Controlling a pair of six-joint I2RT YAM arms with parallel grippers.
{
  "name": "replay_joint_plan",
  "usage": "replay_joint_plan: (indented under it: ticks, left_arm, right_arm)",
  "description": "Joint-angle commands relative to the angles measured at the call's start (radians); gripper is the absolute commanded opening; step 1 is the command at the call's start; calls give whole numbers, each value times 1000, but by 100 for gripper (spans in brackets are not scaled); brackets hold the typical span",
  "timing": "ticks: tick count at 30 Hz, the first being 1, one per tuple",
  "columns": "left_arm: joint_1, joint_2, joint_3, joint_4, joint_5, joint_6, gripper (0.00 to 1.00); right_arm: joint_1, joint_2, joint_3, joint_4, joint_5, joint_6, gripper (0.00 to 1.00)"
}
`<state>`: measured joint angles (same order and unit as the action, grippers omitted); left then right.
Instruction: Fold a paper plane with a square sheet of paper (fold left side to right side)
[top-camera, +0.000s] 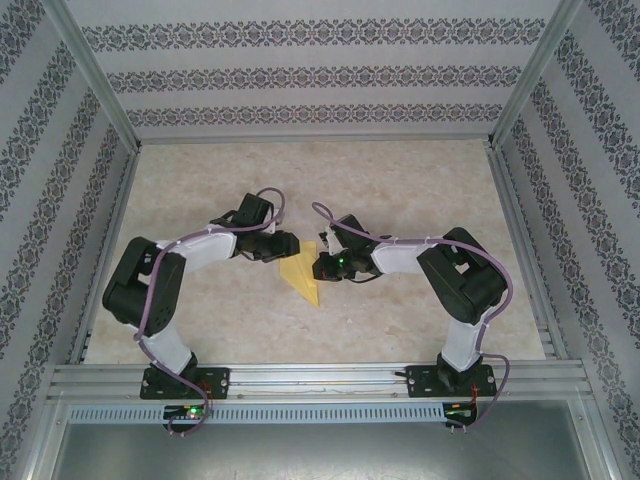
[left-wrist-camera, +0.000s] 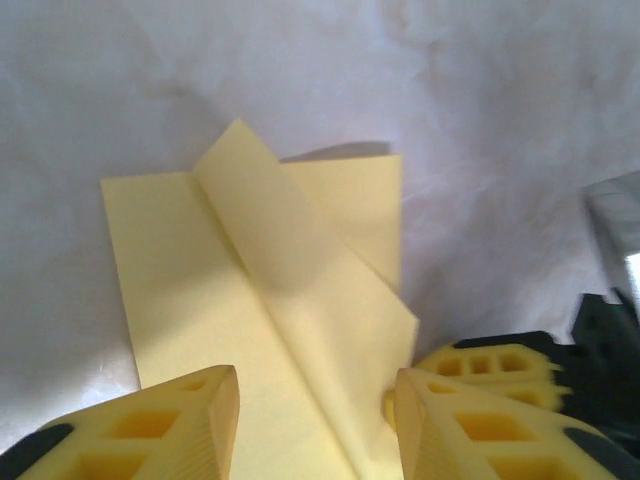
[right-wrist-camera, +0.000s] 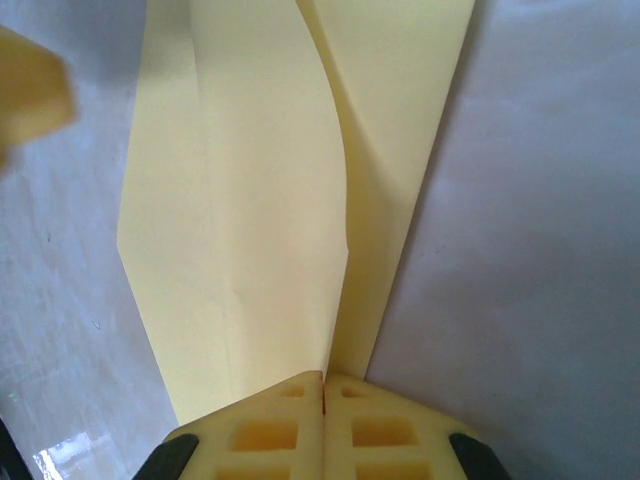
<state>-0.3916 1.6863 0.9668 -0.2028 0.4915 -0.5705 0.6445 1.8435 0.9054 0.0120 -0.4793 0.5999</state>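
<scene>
So the folded yellow sheet of paper (top-camera: 302, 275) is lying mid-way across the table (top-camera: 420, 185) between both arms, right gripper (right-wrist-camera: 325, 378) clenched tight on its raised flap, left gripper (left-wrist-camera: 315, 385) straddling it, jaws apart, holding nothing.

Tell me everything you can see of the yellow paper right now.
The paper is thin, plain pale yellow, folded into a wedge whose point faces the arm bases. It lies on the marbled table between both claws. Overlapping flaps meet along a centre crease, and one flap bows upward instead of lying flat. The right claw is shut at its edge, apparently pinching that raised flap. The left claw is open, one finger on either side of the paper.
</scene>
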Motion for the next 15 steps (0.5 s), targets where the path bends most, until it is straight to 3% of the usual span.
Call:
replay_joint_plan:
  ticks: [1,8,15]
  left_arm:
    - [-4,-43,-11,-26,10,32,37]
    - [-48,55,12,34,180,11,17]
    - [-63,134,29,75,180,2,12]
  right_arm:
    - [11,56,-28,-136,108,0,0]
    - [12,57,-25,-150,119,-5,0]
    - [13,51,-25,-162,126,-7,0]
